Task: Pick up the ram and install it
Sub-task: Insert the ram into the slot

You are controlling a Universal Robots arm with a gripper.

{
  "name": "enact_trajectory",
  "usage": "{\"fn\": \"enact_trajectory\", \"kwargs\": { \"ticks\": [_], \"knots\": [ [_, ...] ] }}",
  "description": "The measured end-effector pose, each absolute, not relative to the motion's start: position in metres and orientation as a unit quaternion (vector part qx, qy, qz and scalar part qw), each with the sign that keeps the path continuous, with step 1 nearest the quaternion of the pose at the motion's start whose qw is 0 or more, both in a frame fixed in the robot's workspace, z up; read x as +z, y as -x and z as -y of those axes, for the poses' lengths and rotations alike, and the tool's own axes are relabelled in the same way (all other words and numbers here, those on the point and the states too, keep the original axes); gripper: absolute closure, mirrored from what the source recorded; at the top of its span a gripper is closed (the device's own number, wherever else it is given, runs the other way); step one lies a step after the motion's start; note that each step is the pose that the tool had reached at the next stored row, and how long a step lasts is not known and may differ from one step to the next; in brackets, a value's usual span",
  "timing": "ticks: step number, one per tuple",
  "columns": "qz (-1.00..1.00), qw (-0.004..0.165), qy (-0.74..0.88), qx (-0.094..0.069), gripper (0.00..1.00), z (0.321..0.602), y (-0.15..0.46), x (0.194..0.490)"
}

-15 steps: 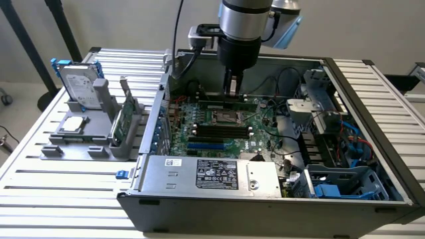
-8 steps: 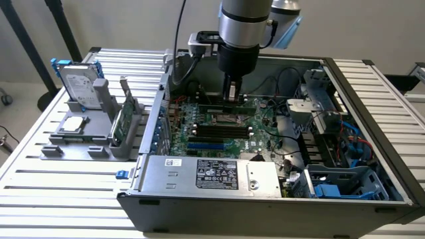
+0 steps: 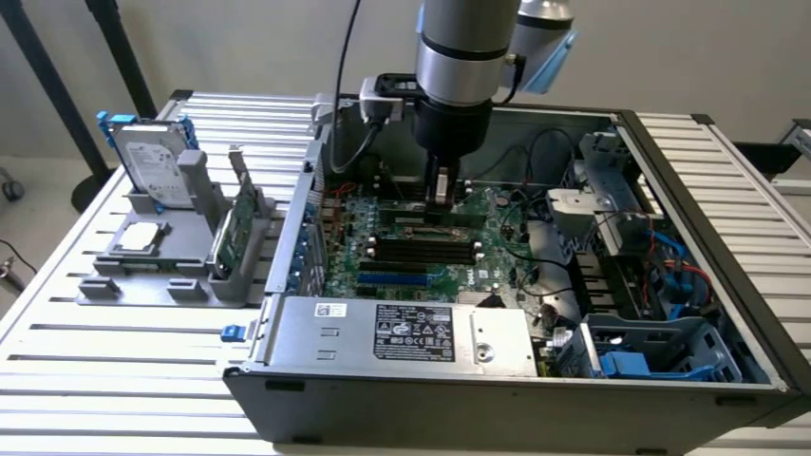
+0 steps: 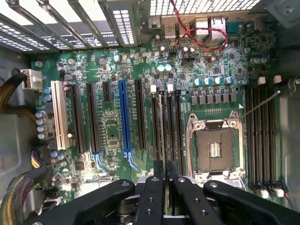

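Black fingers of the gripper [image 4: 166,171] stand almost together, pinched on the thin top edge of the ram [image 4: 163,140], so the gripper is closed and gripping it. The ram sits directly between the jaws and hangs below them, towards the green motherboard [image 4: 112,154]. From the wrist view its long axis runs straight out ahead of the fingers, parallel to the black memory slots [image 4: 178,131] under and just beside it. That is the relation that matters here: stick and slots lie along the same line. Whether its lower edge already touches a slot I cannot tell.

The open CPU socket [image 4: 215,150] lies to one side of the gripper, close by, and the blue slot [image 4: 124,117] is further off on the other side.

In the exterior view the gripper [image 3: 440,195] reaches down inside the open computer case [image 3: 507,408], low over the board.
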State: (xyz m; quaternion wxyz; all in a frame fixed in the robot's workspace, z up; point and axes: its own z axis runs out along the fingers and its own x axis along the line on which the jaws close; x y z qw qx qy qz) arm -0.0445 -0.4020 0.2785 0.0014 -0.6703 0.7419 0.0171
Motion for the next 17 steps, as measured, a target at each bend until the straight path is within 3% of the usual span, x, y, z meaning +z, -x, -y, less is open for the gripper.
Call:
{"fn": "enact_trajectory", "kwargs": {
  "ticks": [17],
  "knots": [
    [-0.742, -0.008, 0.67, 0.007, 0.87, 0.401, 0.045, 0.252]
  ]
}}
